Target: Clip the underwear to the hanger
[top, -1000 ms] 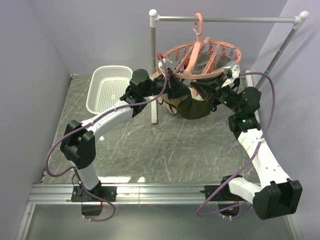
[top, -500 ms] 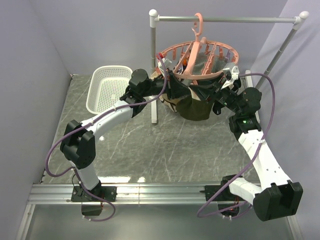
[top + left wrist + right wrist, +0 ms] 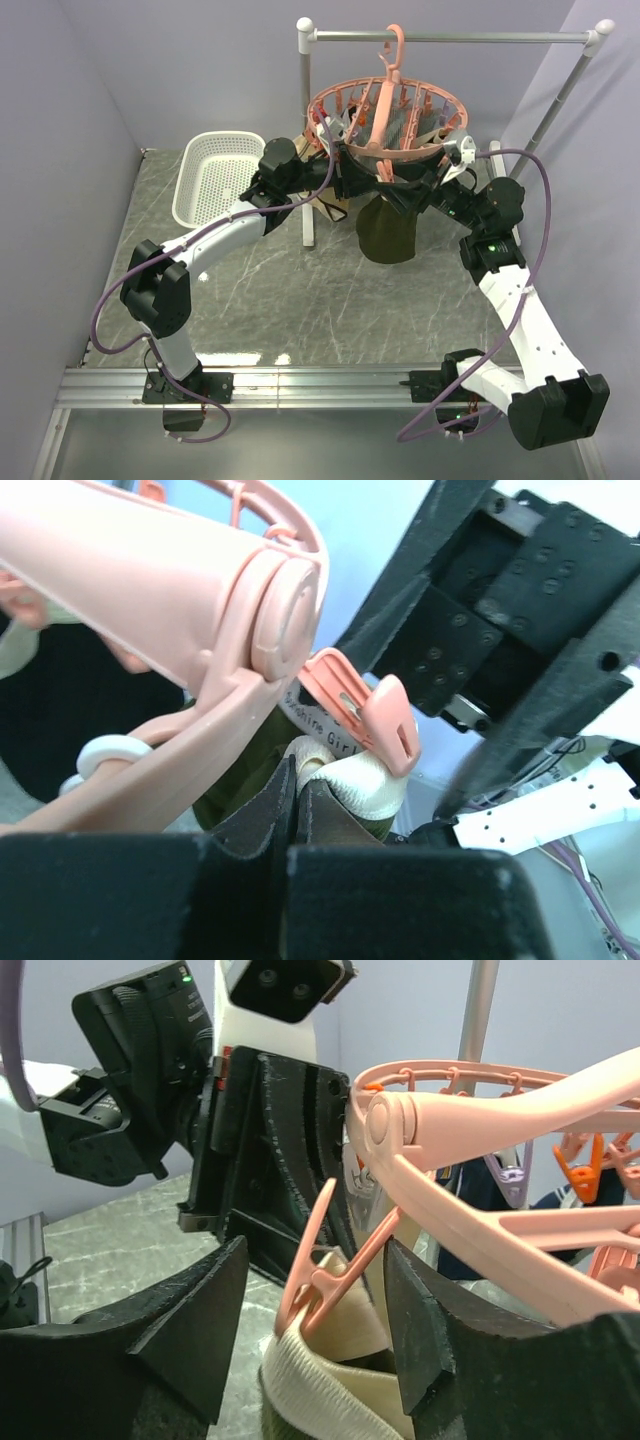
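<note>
The salmon-pink hanger (image 3: 385,105) hangs by its hook from the rail. The olive underwear (image 3: 388,230) dangles below its front rim in a narrow bunch. In the left wrist view my left gripper (image 3: 296,772) is shut on the beige waistband (image 3: 355,785), right under a pink peg (image 3: 365,715) that bites the band. In the right wrist view my right gripper (image 3: 316,1250) is open, with its jaws either side of that peg (image 3: 325,1260) and the waistband (image 3: 330,1385), touching neither. In the top view the left gripper (image 3: 352,182) and the right gripper (image 3: 402,190) face each other under the ring.
A white basket (image 3: 215,175) stands at the back left. The grey rail stand (image 3: 305,130) has one post just behind my left wrist and another post at the far right. A tan garment (image 3: 335,205) and dark garments (image 3: 470,1185) hang from other pegs.
The underwear was spread wide between both grippers; now it hangs in a narrow bunch. The hanger ring has swung left and up. The right gripper has opened under the ring.
</note>
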Robot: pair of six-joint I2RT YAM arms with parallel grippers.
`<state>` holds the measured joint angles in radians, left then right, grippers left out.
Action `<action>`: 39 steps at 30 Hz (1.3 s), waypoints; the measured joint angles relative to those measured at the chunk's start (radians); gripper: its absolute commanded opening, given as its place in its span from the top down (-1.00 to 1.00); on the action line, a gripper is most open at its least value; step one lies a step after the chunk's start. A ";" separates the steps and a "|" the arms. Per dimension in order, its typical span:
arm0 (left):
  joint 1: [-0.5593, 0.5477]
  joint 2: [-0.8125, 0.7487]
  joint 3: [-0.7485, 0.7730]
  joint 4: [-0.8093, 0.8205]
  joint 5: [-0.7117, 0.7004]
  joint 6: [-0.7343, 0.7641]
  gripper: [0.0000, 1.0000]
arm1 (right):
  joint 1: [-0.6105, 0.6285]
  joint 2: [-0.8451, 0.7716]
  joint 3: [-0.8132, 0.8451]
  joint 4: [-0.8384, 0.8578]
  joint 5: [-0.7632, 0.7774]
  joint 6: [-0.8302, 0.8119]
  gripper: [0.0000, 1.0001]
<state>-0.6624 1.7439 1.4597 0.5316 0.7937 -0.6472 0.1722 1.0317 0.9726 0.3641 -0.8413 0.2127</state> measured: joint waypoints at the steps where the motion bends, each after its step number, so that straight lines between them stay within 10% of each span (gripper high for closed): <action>1: 0.000 0.000 0.000 -0.006 -0.005 0.005 0.99 | 0.000 -0.004 0.000 -0.008 0.000 -0.001 -0.33; 13: 0.000 0.000 0.000 -0.085 -0.051 0.055 0.99 | 0.002 -0.099 0.000 -0.062 0.026 0.005 -0.53; 39: 0.000 -0.235 -0.172 -0.338 -0.218 0.283 -0.63 | -0.217 -0.217 0.010 -0.211 0.030 0.081 -0.62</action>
<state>-0.6624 1.5093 1.2873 0.1936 0.5758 -0.3637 -0.0448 0.8143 0.9821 0.1535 -0.8112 0.2939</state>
